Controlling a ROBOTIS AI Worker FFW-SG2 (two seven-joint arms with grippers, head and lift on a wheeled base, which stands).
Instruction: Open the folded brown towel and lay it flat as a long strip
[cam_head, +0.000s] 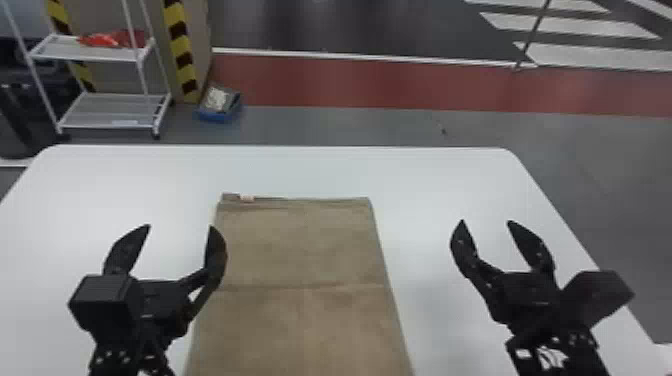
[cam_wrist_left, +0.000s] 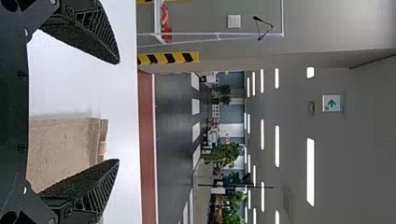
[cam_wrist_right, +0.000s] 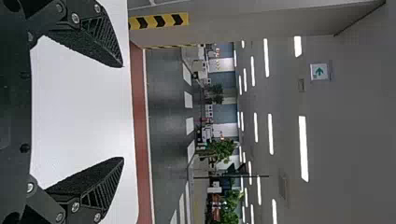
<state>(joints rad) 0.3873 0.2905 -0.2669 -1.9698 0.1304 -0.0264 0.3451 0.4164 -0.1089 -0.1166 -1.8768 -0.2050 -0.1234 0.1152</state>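
One brown towel (cam_head: 300, 245), soft matte cloth with a crosswise crease and one small pale tag (cam_head: 247, 199) at its far left corner, lies flat as a long rectangle on the smooth white table (cam_head: 425, 175). The left gripper (cam_head: 180, 230), its two ridged black fingers spread, is at the towel's left edge; the right gripper (cam_head: 485, 225), two fingers also spread, is right of the towel, apart from it.

White rack (cam_head: 95, 111) is standing by striped pillar (cam_head: 179, 45), red band (cam_head: 425, 85) is crossing grey floor (cam_head: 325, 127), ceiling lights (cam_wrist_left: 310, 172) are glowing overhead
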